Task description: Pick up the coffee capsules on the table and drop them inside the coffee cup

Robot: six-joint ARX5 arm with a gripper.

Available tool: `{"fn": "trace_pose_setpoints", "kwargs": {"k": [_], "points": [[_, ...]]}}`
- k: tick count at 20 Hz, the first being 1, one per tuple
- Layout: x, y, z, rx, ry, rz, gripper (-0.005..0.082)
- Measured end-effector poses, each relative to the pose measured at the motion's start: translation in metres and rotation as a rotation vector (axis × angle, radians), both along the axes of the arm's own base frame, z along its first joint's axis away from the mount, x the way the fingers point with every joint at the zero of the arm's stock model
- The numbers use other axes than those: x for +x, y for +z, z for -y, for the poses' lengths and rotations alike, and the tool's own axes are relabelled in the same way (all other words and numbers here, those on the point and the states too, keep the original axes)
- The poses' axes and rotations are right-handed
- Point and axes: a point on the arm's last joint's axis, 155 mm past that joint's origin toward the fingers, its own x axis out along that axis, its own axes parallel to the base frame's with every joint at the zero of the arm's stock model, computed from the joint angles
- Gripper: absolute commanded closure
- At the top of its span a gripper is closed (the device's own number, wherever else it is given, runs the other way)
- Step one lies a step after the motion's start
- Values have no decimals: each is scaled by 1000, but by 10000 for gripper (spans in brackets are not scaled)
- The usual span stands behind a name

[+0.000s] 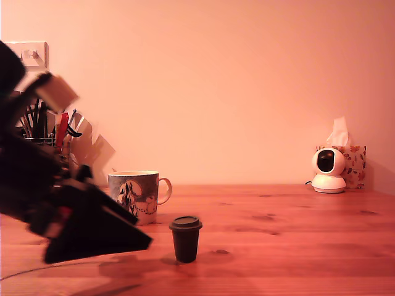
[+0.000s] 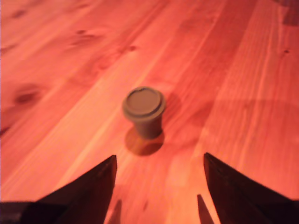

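**Lidded cup lined up, not grabbed yet**

The dark lidded cup is stood rim-up on the counter (image 1: 296, 246), just beside the coffee cup (image 1: 137, 196). The gripper (image 2: 159, 172) is held short of it, jaws spread wide, presumably so the lidded cup can be straddled.

A home, by the look of it. Wooden table (image 1: 296, 246), tissue box (image 1: 352, 163), wall switch (image 1: 29, 54), small indoor camera (image 1: 328, 169).
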Motion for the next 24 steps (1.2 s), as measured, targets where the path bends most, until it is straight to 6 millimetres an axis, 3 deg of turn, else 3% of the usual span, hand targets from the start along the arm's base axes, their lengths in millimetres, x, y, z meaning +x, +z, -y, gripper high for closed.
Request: {"fn": "trace_pose_setpoints", "kwargs": {"k": [12, 20, 24], "points": [[33, -5, 38, -14, -64, -52, 237], [31, -31, 49, -1, -116, -133, 241], [30, -29, 52, -3, -123, -130, 276]]}}
